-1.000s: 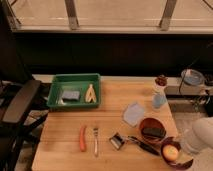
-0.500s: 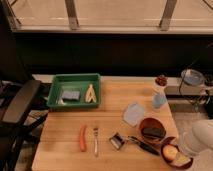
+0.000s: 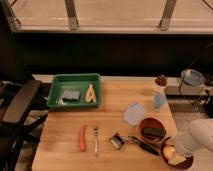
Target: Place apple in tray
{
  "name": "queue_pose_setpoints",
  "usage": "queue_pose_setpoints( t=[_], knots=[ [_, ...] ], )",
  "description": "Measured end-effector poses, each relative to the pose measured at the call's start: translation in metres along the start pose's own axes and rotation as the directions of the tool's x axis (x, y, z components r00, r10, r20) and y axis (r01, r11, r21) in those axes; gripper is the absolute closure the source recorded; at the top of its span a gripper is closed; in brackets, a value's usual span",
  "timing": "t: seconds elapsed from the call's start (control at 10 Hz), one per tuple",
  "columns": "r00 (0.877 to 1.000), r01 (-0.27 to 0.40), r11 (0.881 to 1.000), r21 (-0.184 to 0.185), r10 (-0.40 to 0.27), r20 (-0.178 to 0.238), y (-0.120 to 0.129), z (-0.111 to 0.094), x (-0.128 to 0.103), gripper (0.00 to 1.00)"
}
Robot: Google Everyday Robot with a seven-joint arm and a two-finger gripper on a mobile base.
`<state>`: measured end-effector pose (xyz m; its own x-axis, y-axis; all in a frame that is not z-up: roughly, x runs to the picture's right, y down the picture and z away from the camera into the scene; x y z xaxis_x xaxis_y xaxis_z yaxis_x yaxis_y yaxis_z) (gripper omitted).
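Observation:
The apple (image 3: 169, 152), yellow-orange with a reddish side, lies in a round purple bowl (image 3: 176, 164) at the table's front right corner. My white arm (image 3: 199, 136) comes in from the right, and my gripper (image 3: 175, 148) is at its end, right over the bowl and against the apple. The green tray (image 3: 75, 79) stands at the table's back left, far from the gripper. It holds a blue sponge (image 3: 70, 95) and a yellow banana-like piece (image 3: 90, 93).
A brown bowl (image 3: 152, 123) with a dark object stands just left of the purple bowl. A black-handled tool (image 3: 131, 142), a fork (image 3: 95, 140) and an orange carrot (image 3: 82, 137) lie along the front. A blue cloth (image 3: 134, 114) and a blue cup (image 3: 159, 100) are behind. A black chair (image 3: 20, 107) stands left.
My arm has moved left and down over the purple bowl, bringing the gripper onto the apple. Nothing else has moved.

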<state>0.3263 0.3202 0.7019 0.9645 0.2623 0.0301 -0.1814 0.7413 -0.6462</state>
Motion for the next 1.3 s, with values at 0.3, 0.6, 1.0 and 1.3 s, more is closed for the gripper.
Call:
queue_pose_setpoints(
  t=[0.3, 0.6, 1.0, 1.3],
  knots=[
    [1.0, 0.008, 0.998, 0.068, -0.008, -0.004, -0.005, -0.03, -0.005, 0.87],
    [1.0, -0.01, 0.989, 0.149, 0.012, -0.01, -0.019, -0.056, -0.008, 1.0],
    [1.0, -0.025, 0.957, 0.29, 0.027, -0.005, -0.062, -0.135, -0.035, 1.0],
    [1.0, 0.008, 0.936, 0.351, -0.014, 0.017, -0.114, -0.182, -0.085, 1.0]
  ],
)
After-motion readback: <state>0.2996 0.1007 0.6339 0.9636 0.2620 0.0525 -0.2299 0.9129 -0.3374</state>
